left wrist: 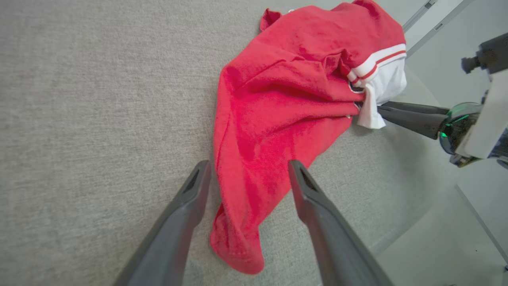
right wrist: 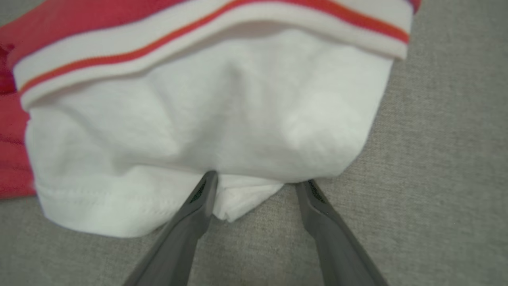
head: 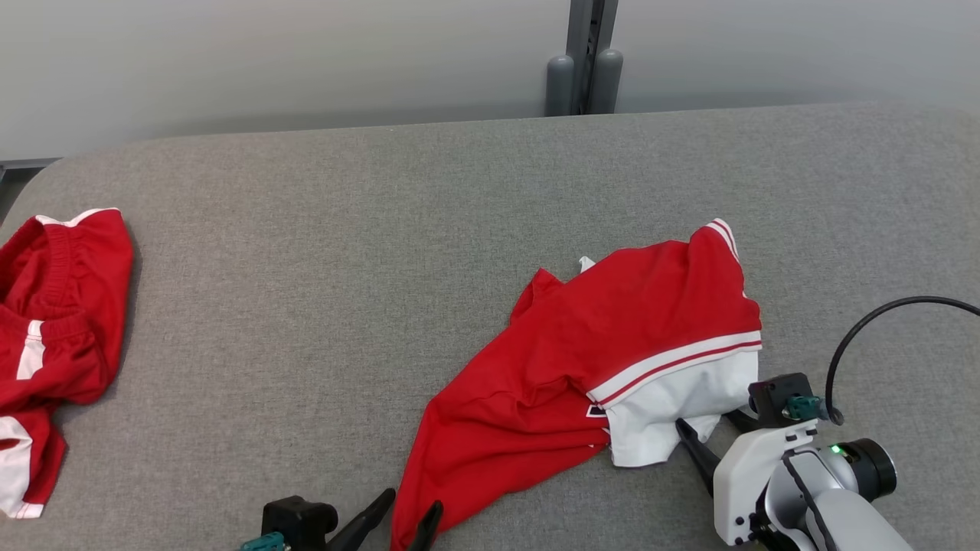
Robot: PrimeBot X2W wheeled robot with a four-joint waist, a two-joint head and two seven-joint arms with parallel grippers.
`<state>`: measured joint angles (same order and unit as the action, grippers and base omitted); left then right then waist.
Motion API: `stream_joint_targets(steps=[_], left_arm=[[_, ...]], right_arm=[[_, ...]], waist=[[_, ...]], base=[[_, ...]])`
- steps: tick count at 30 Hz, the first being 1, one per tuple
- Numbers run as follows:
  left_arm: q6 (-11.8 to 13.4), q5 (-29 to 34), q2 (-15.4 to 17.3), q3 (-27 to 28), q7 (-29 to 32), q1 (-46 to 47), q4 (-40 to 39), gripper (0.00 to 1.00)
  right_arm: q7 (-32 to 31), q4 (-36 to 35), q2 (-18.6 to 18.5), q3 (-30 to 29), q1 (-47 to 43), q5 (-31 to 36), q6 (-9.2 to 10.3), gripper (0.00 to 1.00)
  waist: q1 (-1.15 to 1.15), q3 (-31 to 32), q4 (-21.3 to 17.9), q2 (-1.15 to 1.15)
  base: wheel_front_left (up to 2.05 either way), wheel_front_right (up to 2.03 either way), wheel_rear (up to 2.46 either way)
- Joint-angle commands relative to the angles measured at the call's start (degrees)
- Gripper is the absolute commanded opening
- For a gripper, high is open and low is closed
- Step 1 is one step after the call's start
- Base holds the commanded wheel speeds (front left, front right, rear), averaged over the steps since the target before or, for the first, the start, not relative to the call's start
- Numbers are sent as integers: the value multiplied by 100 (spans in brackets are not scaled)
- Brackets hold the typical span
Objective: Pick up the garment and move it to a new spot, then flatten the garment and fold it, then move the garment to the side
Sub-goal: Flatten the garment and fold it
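1. Head view gives us the crumpled red-and-white knit jersey (head: 612, 344) lying right of centre on the grey woven fabric tabletop (head: 306, 268). Its red tail trails toward the near edge.
2. We see the left gripper (head: 413, 499) at the bottom edge, with its two dark fingers on either side of that tail's tip.
3. Left wrist view confirms this for us: the left gripper (left wrist: 248, 165) has its jaws spread wide, with red cloth between them and not pinched.
4. We find the right gripper (head: 706, 425) at the jersey's white sleeve panel, on the side nearest the robot.
5. Right wrist view shows us the right gripper (right wrist: 258, 178) with its jaws spread. The fingertips meet the white panel's edge, and a small white fold sits loose between them.
6. We note a second red garment with white trim (head: 53, 321) bunched at the tabletop's far left, well apart from the jersey.
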<state>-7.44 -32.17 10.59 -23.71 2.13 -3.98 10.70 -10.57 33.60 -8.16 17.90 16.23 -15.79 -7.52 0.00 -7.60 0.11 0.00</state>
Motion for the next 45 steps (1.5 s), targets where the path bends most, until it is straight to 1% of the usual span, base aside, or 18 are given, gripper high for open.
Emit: stream_joint_targets(steps=[1, 3, 4, 5, 6, 8, 9, 16, 17, 18, 19, 20, 23, 26, 31, 36, 41, 45], left_arm=[[-5, -81, 59, -36, 12, 120, 19, 100], [-5, -117, 88, -64, 20, 134, 72, 100], [-5, -137, 88, -74, 16, 138, 112, 100], [-5, -137, 88, -74, 16, 138, 112, 100], [-5, -138, 94, -95, 15, 146, 159, 100], [-5, -165, 101, -161, 9, 195, 307, 100], [-5, -179, 102, -182, 2, 214, 343, 100], [-5, -277, 86, -265, -58, 255, 495, 100], [-5, -294, 86, -273, -68, 260, 520, 91], [-5, -310, 82, -271, -88, 268, 536, 48], [-5, -320, 84, -267, -108, 274, 562, 11], [-5, -329, 85, -280, -118, 270, 579, 0], [-5, -355, 123, -326, -198, 268, 609, 0], [0, -387, 160, -277, -325, 198, 521, 0], [113, -511, 269, -21, -580, -15, 8, 0], [312, -437, 473, 196, -708, -210, -771, 0], [604, -271, 654, 396, -741, -247, -1719, 0], [770, -148, 826, 548, -654, -175, -2555, 0]], right_arm=[[-35, 222, -22, -36, -12, 82, 11, 100], [-34, 299, 3, -39, 7, 103, 12, 100], [-60, 342, 22, -26, 15, 97, 12, 83], [-60, 342, 22, -26, 15, 97, 12, 83], [-117, 381, 38, 18, 20, 86, 12, 55], [-197, 484, 69, 95, 20, 51, 10, 7], [-207, 516, 71, 110, 26, 37, 10, 0], [-215, 600, -14, 215, 38, -67, 12, 0], [-216, 597, -30, 230, 39, -71, 12, 0], [-188, 573, -39, 237, 41, -81, 12, 0], [-147, 549, -53, 226, 40, -101, 12, 0], [-143, 532, -67, 231, 26, -131, 12, 0], [-88, 414, -113, 198, -76, -273, 12, 0], [11, 56, -184, 36, -240, -580, 11, 0], [-24, -1096, -530, -426, -643, -1149, 4, 0], [-303, -2429, -806, -946, -1106, -1312, 3, 0], [-462, -3871, -632, -1665, -1398, -1511, 3, 0], [-607, -5075, -423, -2224, -1340, -1750, 3, 0]], waist=[[0, -19, 6, 0], [0, -37, 13, 0], [0, -44, 15, 0], [0, -44, 15, 0], [0, -49, 15, 0], [0, -53, 15, 0], [0, -52, 13, 0], [0, -24, -21, 0], [0, -18, -28, 0], [0, -14, -36, 0], [0, -6, -46, 0], [0, 5, -55, 0], [0, 62, -74, 0], [0, 136, -93, 0], [0, 221, -222, 0], [0, 236, -364, 0], [0, 254, -457, 0], [0, 218, -507, 0]], base=[[0, 0, 0], [0, 0, 0], [0, 0, 0], [0, 0, 0], [0, 0, 0], [0, 0, 0], [0, 0, 0], [0, 0, 0], [0, 0, 0], [0, 0, 0], [0, 0, 0], [0, 0, 0], [0, 0, 0], [0, 0, 0], [0, 0, 0], [0, 0, 0], [0, 0, 0], [0, 0, 0]])
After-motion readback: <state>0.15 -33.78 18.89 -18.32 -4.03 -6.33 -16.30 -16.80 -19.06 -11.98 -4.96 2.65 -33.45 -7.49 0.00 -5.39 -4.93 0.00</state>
